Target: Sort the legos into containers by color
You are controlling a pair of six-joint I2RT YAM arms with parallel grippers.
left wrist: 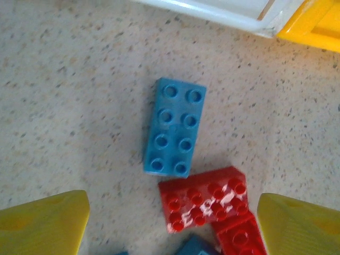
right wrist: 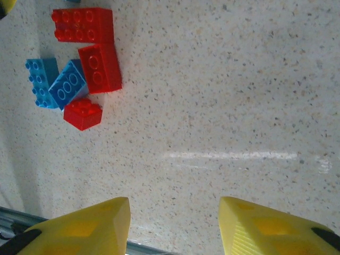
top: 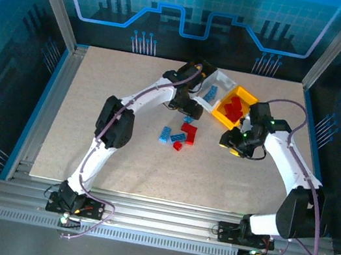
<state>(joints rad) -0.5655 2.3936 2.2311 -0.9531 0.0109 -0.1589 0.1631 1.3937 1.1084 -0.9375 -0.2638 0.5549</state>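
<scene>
Left pincer (left wrist: 171, 212) wide open, empty, poised over tabletop (left wrist: 69, 95). Blue brick (left wrist: 174, 126) flat, studs up, just ahead of it. Red brick (left wrist: 204, 199) between its fingers, just beside blue one's near end.

Right pincer (right wrist: 174, 212) part open, empty. Loose legos (right wrist: 79, 69) well ahead, to its left.

Progress, judged: white bin (top: 227, 77) holds blue pieces, yellow bin (top: 250, 96) holds red ones, both beyond left pincer. Handful of red and blue left on tabletop. Task well along, not finished. Blue brick likely next.
</scene>
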